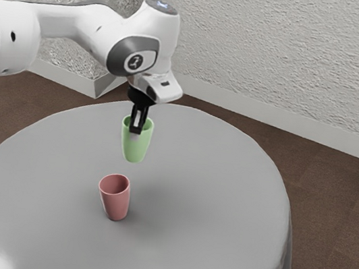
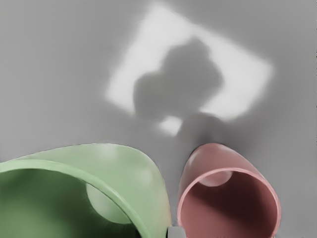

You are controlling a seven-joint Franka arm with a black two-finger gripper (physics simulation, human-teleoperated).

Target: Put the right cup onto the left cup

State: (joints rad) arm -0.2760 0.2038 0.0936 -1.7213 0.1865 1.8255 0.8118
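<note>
My gripper (image 1: 136,129) is shut on the wall of the green cup (image 1: 136,147) near its rim, and holds it upright above the table. The red cup (image 1: 116,199) stands on the table, lower in the exterior view than the green one and apart from it, its mouth facing up. In the wrist view the green cup (image 2: 141,171) looms large and close, with one fingertip (image 2: 176,232) against its outer side. Beside that fingertip is the red cup (image 2: 213,157), farther below the hand, with its dark inside showing.
Both cups are over the round grey table (image 1: 216,202), whose cloth hangs down at the exterior view's right. Behind it rises a white textured wall (image 1: 288,49). A bright patch of light with shadows in it lies on the tabletop (image 2: 59,74) in the wrist view.
</note>
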